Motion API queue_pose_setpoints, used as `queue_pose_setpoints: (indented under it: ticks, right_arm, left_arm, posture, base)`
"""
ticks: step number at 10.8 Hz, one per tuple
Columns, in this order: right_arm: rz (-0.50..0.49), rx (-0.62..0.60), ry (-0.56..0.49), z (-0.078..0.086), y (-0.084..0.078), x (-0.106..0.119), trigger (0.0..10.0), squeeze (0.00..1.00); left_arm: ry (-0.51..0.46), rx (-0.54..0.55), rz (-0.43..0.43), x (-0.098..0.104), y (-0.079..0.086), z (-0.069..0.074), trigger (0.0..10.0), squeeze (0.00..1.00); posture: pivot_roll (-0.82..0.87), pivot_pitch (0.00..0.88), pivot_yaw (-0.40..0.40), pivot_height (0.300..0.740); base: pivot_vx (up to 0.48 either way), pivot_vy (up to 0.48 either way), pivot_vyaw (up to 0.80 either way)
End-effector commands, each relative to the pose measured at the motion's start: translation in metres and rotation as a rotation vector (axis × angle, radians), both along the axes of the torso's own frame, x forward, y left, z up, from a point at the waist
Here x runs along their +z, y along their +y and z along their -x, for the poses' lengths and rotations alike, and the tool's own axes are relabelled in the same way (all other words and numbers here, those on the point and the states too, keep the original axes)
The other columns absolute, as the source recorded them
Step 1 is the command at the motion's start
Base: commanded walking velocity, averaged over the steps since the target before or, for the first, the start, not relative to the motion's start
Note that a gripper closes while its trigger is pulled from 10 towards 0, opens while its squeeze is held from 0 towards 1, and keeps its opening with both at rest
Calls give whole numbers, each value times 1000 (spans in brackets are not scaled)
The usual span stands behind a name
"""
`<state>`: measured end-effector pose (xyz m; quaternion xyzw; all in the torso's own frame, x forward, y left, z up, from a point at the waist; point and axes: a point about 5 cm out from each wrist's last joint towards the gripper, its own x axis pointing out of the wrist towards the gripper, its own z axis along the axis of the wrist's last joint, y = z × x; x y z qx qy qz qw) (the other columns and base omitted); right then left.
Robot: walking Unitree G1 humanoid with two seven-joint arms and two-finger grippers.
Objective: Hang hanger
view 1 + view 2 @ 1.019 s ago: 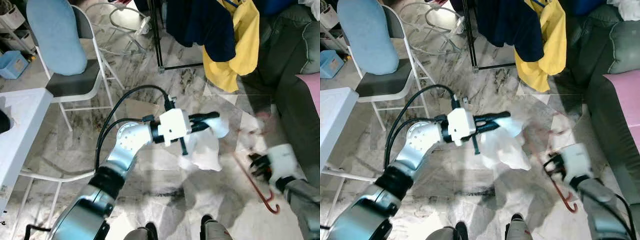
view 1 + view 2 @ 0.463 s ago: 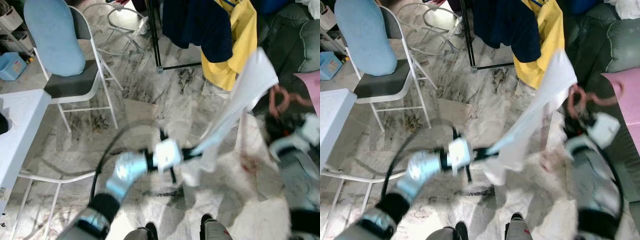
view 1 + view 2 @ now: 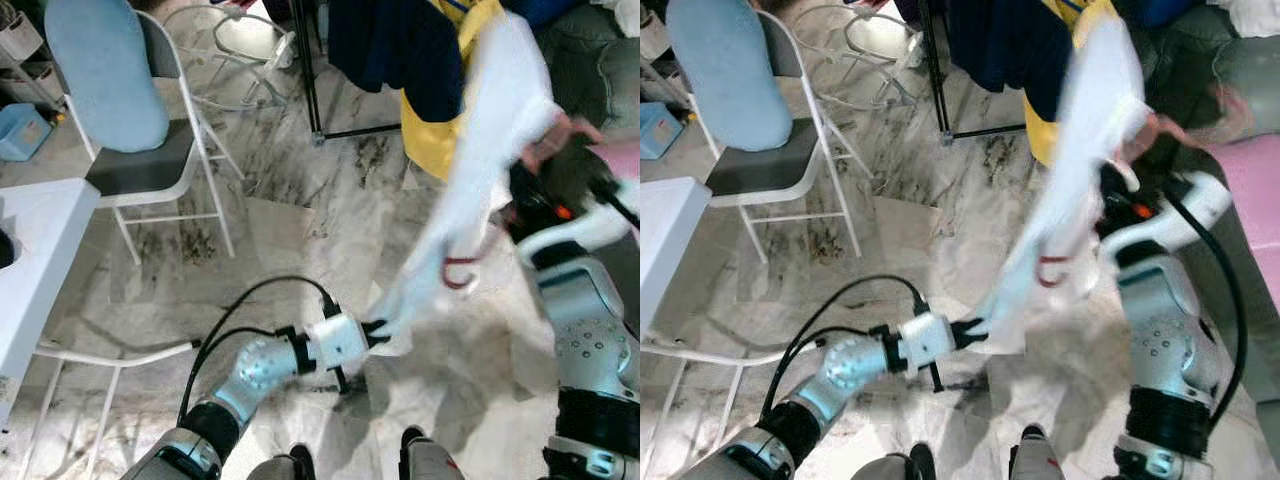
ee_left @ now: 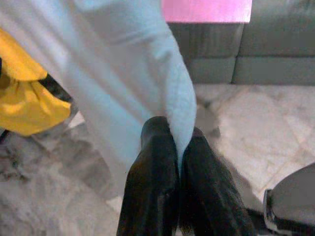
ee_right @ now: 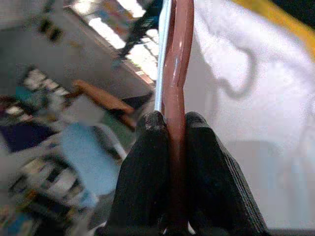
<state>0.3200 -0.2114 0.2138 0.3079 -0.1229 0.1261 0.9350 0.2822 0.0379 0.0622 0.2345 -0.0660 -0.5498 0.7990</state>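
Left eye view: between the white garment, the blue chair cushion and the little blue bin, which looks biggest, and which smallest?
1. white garment, stretched from the left pincer up to the raised right pincer; being nearer the camera may enlarge it.
2. blue chair cushion.
3. blue bin, clearly smallest, partly cut off by the frame.

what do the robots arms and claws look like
Both arms are silver metal with dark bands near the body. The left arm has a round perforated joint, a white wrist block and looping black cables. The right arm is dotted with small holes and has a black cable. Each claw has two long black fingers, ribbed on the right claw.
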Motion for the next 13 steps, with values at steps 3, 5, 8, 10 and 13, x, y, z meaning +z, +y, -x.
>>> queue_pose_setpoints:
  ticks: [3, 5, 8, 10, 13]
  right_arm:
    - [108, 195, -155, 17, 31, 23, 10000, 0]
    - [340, 147, -175, 18, 34, 17, 10000, 0]
    - [648, 106, -151, 21, 38, -5, 10000, 0]
    - [714, 36, -126, 20, 32, -16, 10000, 0]
    - [753, -57, -155, 15, 32, -17, 10000, 0]
  left_arm:
    - [14, 11, -116, -23, 1, 9, 10000, 0]
    - [72, 31, -49, -23, -8, 11, 10000, 1000]
    - [63, -5, -45, -25, -15, 17, 10000, 1000]
    - [83, -8, -33, -24, -19, 17, 10000, 1000]
    - [105, -25, -68, -29, -21, 20, 10000, 1000]
  posture:
    - [-246, 222, 141, 740]
    - [-251, 220, 137, 740]
    - [-257, 217, 131, 740]
    - [-254, 219, 130, 740]
    - [-249, 222, 141, 740]
  base:
    - [0, 0, 0]
    - [0, 0, 0]
    - [0, 0, 0]
    - [0, 0, 0]
    - [0, 0, 0]
